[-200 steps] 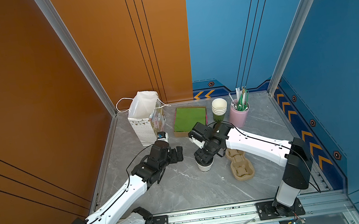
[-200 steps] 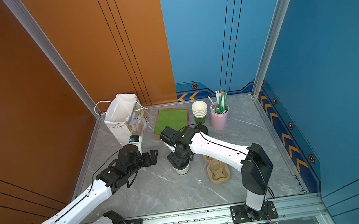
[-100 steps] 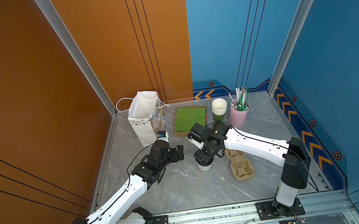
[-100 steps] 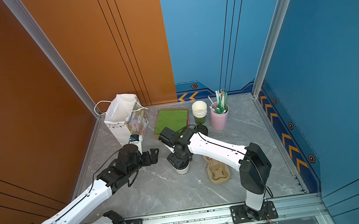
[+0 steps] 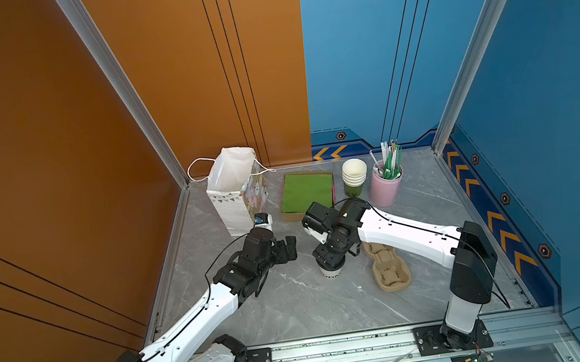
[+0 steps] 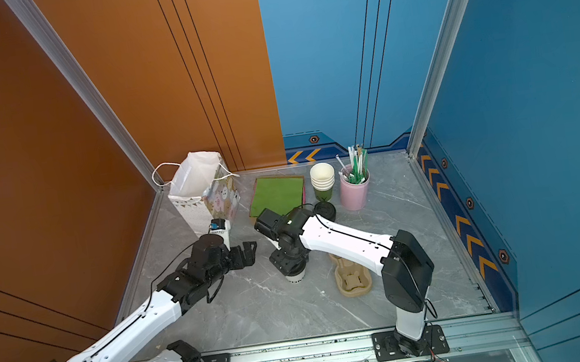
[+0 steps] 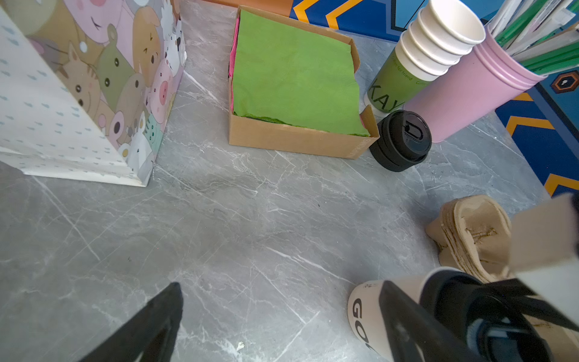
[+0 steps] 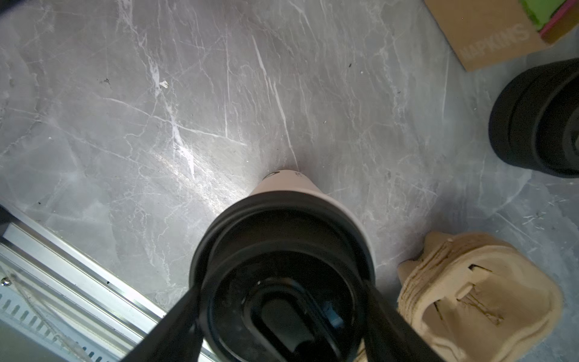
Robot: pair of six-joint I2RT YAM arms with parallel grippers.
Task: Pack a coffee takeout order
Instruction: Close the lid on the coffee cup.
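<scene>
The right wrist view shows plainly the black lid point(image 8: 282, 238) sitting on the white cup point(image 8: 288, 185), with the right pincer point(image 8: 283, 288) clamped on the black lid. In both top views this pincer hides it. The left pincer point(image 5: 287, 249) hangs with its jaws apart beside the cup, over the desk point(image 5: 298, 310). A carrier point(image 5: 392, 273) lies near.

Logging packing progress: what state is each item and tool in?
white cup, upright, lidded
black lid, on cup, gripped
right tool, shut on black lid
left tool, open, empty
gift bag, upright, mouth open
napkin box, open, green napkin on top
pulp carrier, lying flat, empty
pink tin, upright, holding straws
</scene>
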